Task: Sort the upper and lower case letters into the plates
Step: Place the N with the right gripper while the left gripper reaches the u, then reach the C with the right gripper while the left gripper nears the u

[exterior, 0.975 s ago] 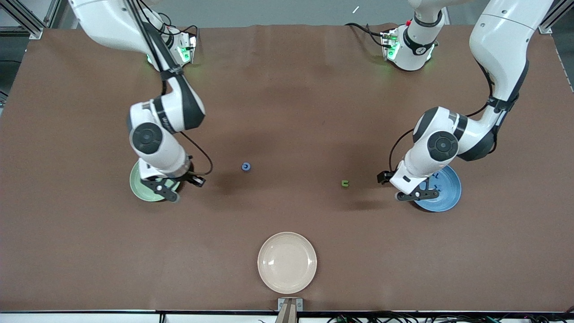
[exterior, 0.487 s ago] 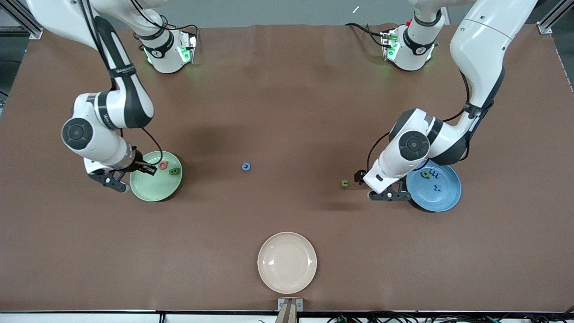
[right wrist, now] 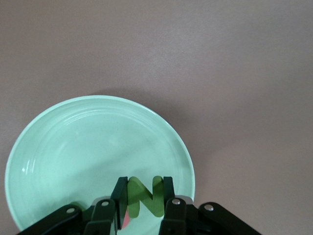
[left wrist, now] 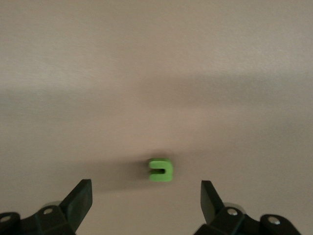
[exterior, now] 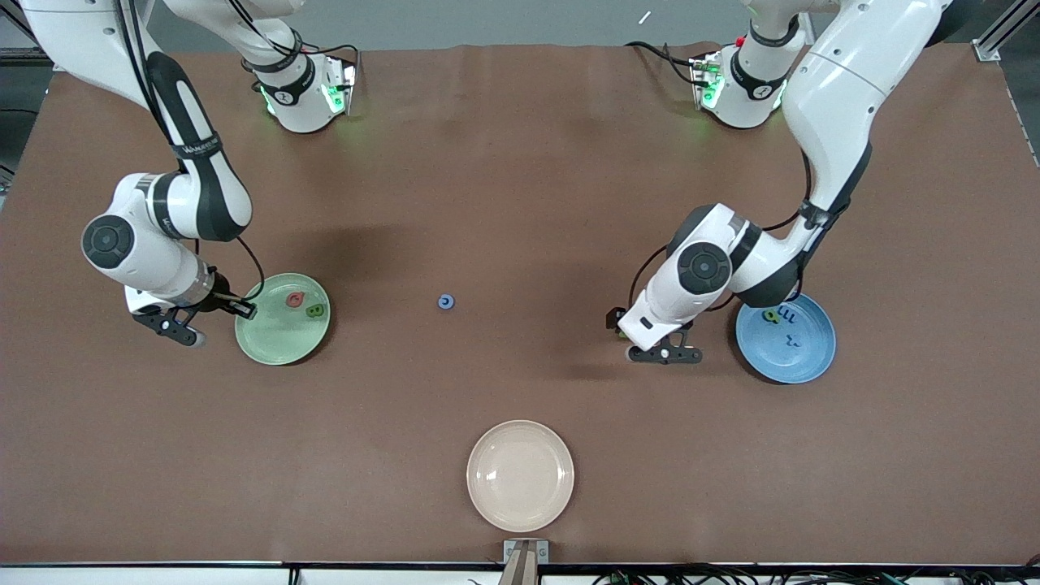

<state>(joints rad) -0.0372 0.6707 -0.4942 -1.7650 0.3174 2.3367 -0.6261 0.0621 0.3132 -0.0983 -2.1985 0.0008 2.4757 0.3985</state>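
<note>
My right gripper (right wrist: 143,196) is shut on a green N (right wrist: 143,194) and hangs over the table by the rim of the pale green plate (right wrist: 83,142), on the side toward the right arm's end (exterior: 180,328). That plate (exterior: 276,345) holds a pink-red Q (exterior: 295,300) and a green B (exterior: 315,309). My left gripper (left wrist: 145,199) is open just above a green u (left wrist: 161,170), which lies on the table between its fingers; in the front view the left hand (exterior: 665,354) hides it. The blue plate (exterior: 800,366) holds a green q (exterior: 770,316), a blue m (exterior: 786,314) and a blue x (exterior: 795,341). A blue G (exterior: 445,302) lies mid-table.
A cream-beige plate (exterior: 520,475) stands nearer the front camera, close to the table's front edge. Both arm bases (exterior: 301,89) (exterior: 739,89) stand along the table's robot edge. Brown tabletop lies between the G and each plate.
My right arm swung off the pale green plate toward its end of the table, uncovering the Q and B. My left arm moved off the blue plate to over the green u.
</note>
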